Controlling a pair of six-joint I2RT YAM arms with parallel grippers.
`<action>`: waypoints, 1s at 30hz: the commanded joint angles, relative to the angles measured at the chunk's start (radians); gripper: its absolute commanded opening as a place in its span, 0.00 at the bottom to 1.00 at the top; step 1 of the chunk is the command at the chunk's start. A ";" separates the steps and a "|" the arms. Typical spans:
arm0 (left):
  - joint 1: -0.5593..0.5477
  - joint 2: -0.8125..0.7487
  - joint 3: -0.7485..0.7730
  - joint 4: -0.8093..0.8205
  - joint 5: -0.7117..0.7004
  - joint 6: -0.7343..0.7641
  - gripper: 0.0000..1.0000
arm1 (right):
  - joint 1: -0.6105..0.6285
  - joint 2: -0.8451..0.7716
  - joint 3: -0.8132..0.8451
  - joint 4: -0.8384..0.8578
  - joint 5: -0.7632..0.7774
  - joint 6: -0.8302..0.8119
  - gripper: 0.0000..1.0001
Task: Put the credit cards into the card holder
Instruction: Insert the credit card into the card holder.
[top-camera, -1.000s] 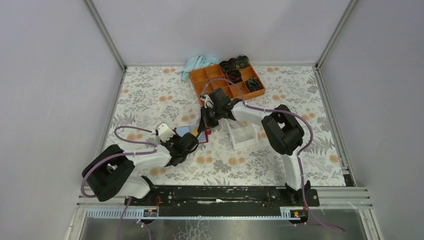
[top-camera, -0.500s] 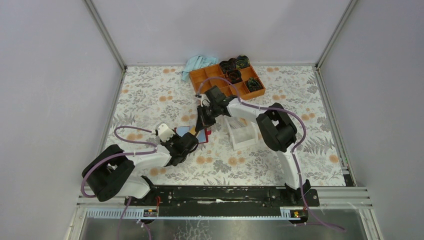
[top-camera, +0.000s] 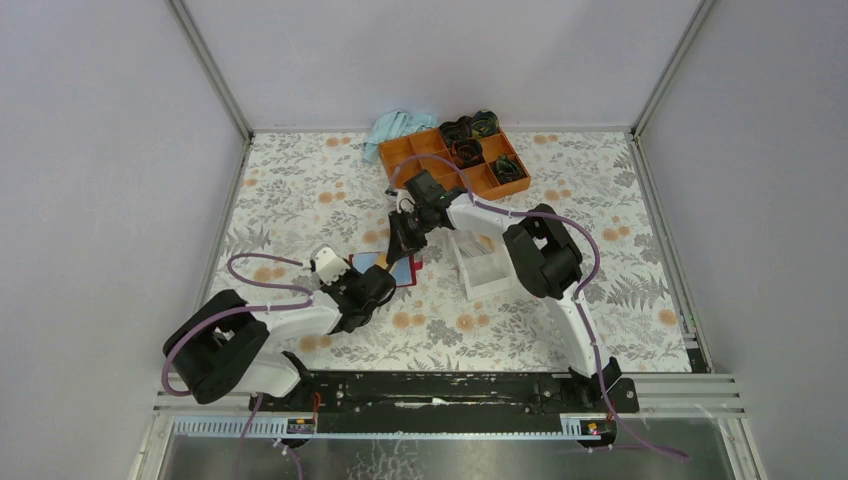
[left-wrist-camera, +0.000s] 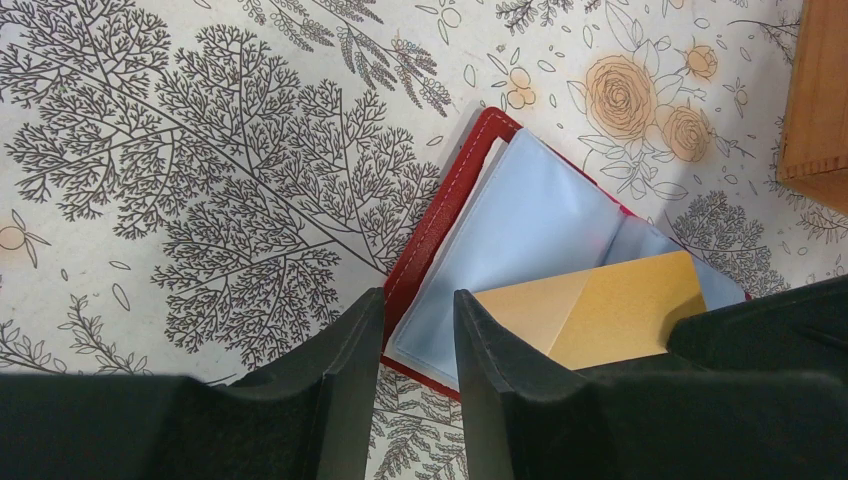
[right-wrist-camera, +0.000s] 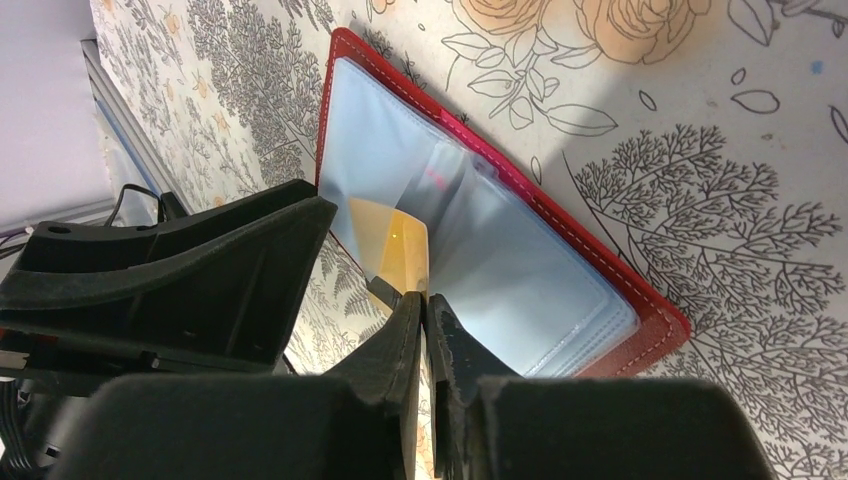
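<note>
The right gripper (right-wrist-camera: 424, 312) slides left, fingers still pinching the gold card (right-wrist-camera: 395, 250) in the open card holder (right-wrist-camera: 520, 250) (left gripper (left-wrist-camera: 418, 330) is part open at its edge), so release looks imminent.

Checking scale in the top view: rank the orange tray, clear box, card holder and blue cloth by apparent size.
1. orange tray
2. clear box
3. blue cloth and card holder: both partly hidden, so unranked.

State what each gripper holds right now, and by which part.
Left gripper: holding nothing, part open at the near edge of the open dark-red card holder. Right gripper: pinching the tan-gold credit card by its near corner, jaws almost shut.
</note>
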 joint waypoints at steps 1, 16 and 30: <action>0.006 -0.006 -0.014 0.043 -0.001 0.008 0.39 | 0.004 0.026 0.059 -0.039 -0.028 -0.032 0.10; 0.004 0.039 -0.009 0.099 0.039 0.042 0.37 | 0.004 0.030 0.097 -0.060 0.005 -0.033 0.32; 0.005 0.055 0.012 0.059 0.033 0.034 0.36 | 0.004 -0.045 0.069 -0.003 0.121 -0.020 0.50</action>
